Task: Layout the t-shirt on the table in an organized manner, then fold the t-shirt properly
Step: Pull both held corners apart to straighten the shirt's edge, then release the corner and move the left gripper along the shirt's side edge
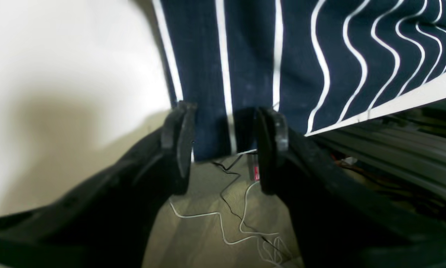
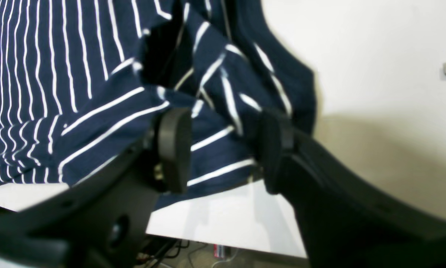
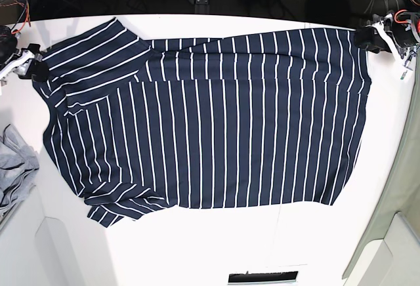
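Base view, L to R: grey cloth (image 3: 14, 161) bunched at the table's (image 3: 197, 246) left edge, just beside the shirt's sleeve. My right gripper (image 3: 34, 69) sits at the far-left table edge, touching the sleeve end of the t-shirt (image 3: 223, 115). In its wrist cam the right gripper (image 2: 223, 149) has both pads apart w/ rumpled striped sleeve cloth between them; pads aren't pressed on it, so jaws are open, nothing clamped. T-shirt lies spread flat across mid-table, navy w/ thin white stripes, sleeves left, hem right; lower sleeve folded under a bit. My left gripper (image 3: 369, 39) is at the upper-right hem corner. In its wrist cam the left gripper (image 1: 223, 149) stands open, hem edge hanging between the pads over the table edge, not pinched. Cables (image 1: 241, 223) on the floor below. Pale green panel (image 3: 400, 187) along the right side.
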You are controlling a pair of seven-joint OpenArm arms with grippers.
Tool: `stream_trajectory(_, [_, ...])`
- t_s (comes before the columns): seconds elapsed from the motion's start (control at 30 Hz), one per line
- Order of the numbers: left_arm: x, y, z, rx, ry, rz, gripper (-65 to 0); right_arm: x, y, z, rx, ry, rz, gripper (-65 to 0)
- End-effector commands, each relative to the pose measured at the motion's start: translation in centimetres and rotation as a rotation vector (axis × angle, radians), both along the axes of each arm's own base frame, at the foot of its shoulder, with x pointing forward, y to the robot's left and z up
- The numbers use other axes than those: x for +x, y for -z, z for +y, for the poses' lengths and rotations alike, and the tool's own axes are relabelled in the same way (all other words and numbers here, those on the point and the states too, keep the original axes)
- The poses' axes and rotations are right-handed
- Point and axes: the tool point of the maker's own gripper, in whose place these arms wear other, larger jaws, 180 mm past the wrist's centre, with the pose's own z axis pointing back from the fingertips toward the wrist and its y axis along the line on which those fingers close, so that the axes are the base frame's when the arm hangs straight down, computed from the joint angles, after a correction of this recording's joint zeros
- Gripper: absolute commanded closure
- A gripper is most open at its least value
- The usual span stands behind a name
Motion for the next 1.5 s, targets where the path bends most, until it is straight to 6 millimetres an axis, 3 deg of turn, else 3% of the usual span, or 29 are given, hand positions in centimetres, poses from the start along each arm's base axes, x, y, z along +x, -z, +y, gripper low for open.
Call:
stream_trajectory(0.0, [0.6, -0.9, 0.8, 0.014, 0.009, -0.021, -29.5, 0.9, -1.4, -0.7, -0.016, 0.001, -0.051, -29.8])
stream_trajectory(0.17, [0.4, -1.1, -0.4, -0.064, -0.013, -0.006, -28.3, 1.0, -1.5, -0.7, -0.013, 0.002, -0.053, -29.8])
stream_trajectory(0.2, [0.5, -1.2, -0.4, -0.070, -0.017, -0.014, -24.9, 1.0, -1.5, -0.7, -0.013, 0.002, -0.053, -29.8])
stream_trajectory(0.33, [1.0, -1.6, -0.7, -0.099, -0.032, -0.038, 0.0, 1.0, -1.5, -0.7, -0.013, 0.002, -0.053, -29.7])
stream_trajectory(0.43, [1.4, -2.4, -1.4, -0.132, -0.022, -0.043, 0.0, 1.0, -1.4, -0.7, -0.014, 0.002, -0.053, -29.7])
stream_trajectory(0.63, [5.1, -8.6, -5.5, -0.237, 0.110, -0.200, 0.0, 0.9, -1.4, -0.8, -0.020, 0.001, -0.049, -29.7])
stream_trajectory(0.77, [6.3, -10.8, -7.3, -0.218, 0.193, -0.271, 0.0, 0.9, -1.4, -0.8, -0.020, 0.001, -0.048, -29.7])
stream_trajectory(0.97, [5.3, -8.6, -5.0, -0.059, 0.221, -0.199, -0.8, 0.7, -1.2, -1.0, -0.038, -0.001, -0.035, -29.7])
stream_trajectory(1.07, [4.3, -6.7, -3.0, -0.024, 0.176, -0.141, -22.8, 0.7, -1.2, -1.0, -0.037, -0.001, -0.036, -29.7])
stream_trajectory(1.13, [3.5, -5.1, -1.4, -0.023, 0.112, -0.103, -30.6, 0.7, -1.2, -1.0, -0.037, -0.001, -0.036, -29.7])
stream_trajectory(1.3, [1.2, -1.9, 2.0, -0.051, -0.058, -0.034, -31.0, 0.7, -1.2, -1.0, -0.037, -0.001, -0.037, -29.7])
stream_trajectory(1.47, [0.0, -0.8, 2.5, -0.078, -0.115, 0.006, -31.0, 0.7, -1.2, -1.0, -0.037, -0.001, -0.037, -29.8])
